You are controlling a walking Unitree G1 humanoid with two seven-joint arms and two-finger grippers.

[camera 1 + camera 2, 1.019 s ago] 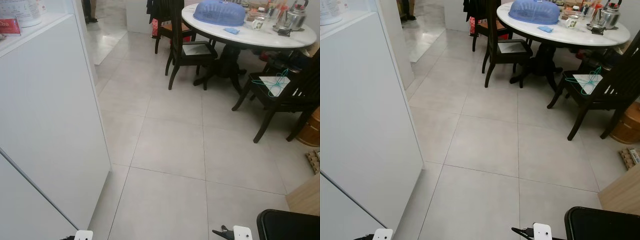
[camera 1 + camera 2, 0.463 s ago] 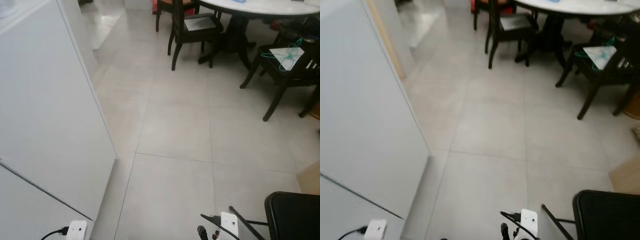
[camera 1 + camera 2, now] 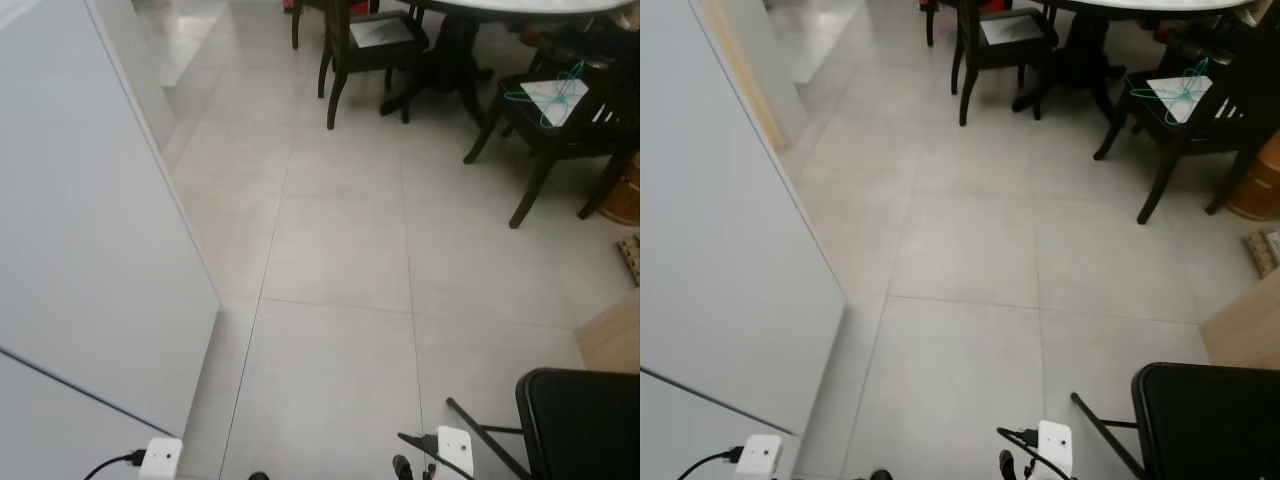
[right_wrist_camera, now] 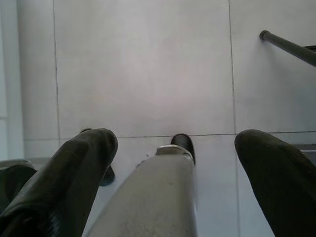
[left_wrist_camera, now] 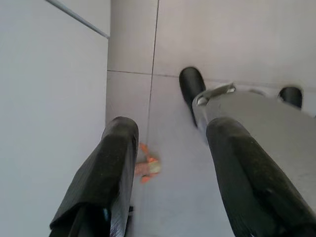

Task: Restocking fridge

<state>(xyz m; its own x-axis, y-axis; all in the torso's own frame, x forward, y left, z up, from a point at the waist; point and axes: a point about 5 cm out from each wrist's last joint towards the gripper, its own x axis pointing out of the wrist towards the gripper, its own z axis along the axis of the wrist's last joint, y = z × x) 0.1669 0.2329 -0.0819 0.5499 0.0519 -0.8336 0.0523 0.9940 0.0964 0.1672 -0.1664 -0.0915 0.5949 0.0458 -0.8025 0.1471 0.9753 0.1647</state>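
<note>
Hanging low over pale floor tiles (image 3: 340, 250), left gripper (image 5: 170, 163) and right gripper (image 4: 173, 182), fingers spread wide on both, nothing between them. Beside the left gripper, a small orange scrap (image 5: 146, 169) lying on the tile, too small to identify. Close on the robot's left, a tall white panel (image 3: 90, 260), judged to be a cabinet, long axis upright, its broad side running away from the camera and its near corner meeting the floor by a tile seam. At the right, a black seat (image 3: 580, 420) on thin metal legs. Compared with a second ago: view tipped further down and shifted, tabletop and its blue cover gone past the upper edge, counter items on the left gone too; camera motion, not moved furniture. Meaning for the task, as a judgement: walking or turning beside the cabinet, no stock in either gripper, restocking barely begun. Farther off, dark chairs (image 3: 365, 45) round a table pedestal (image 3: 445, 55), one chair carrying a green hanger (image 3: 555, 88).
</note>
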